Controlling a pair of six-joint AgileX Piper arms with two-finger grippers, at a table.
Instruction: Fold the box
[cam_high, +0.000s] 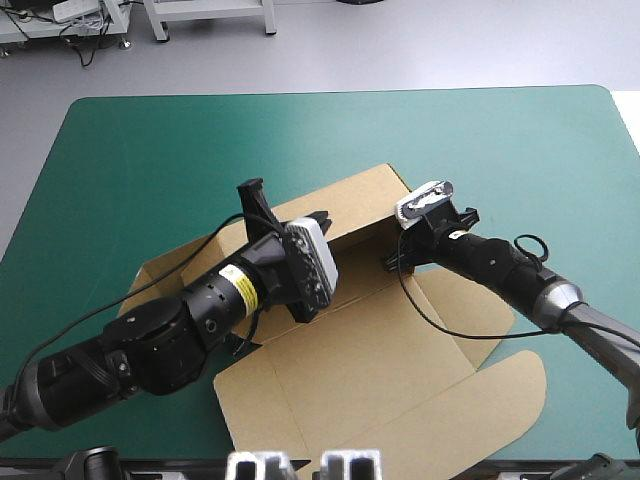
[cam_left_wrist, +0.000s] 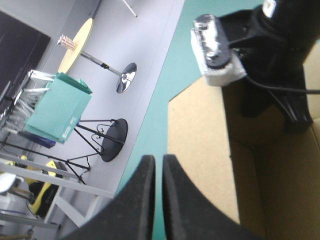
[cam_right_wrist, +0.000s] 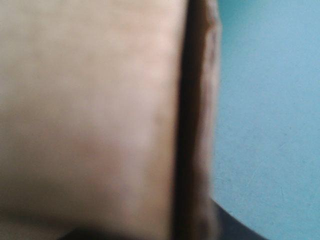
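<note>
Starting at the near edge of the worktop (cam_high: 130, 140): the box (cam_high: 380, 350) lies along it, around the middle, its big flat panel (cam_high: 340, 400) and rounded flap (cam_high: 500, 400) spread on the teal-green cover. We reckon this board is light and stiff, bends only on its creases, likes to spring back and will slide if shoved. So we'd take a flap by its free edge, near a crease, and steady the base. Further in, the left pincer (cam_left_wrist: 158, 160) has its black fingers (cam_left_wrist: 145, 200) together with nothing between them, just beside the raised far wall (cam_high: 365, 205). The right pincer (cam_high: 397, 262) sits at that wall's right end, pressed up against board; clamped or not, we honestly can't tell. Beyond the wall the cover runs on to the far edge.
</note>
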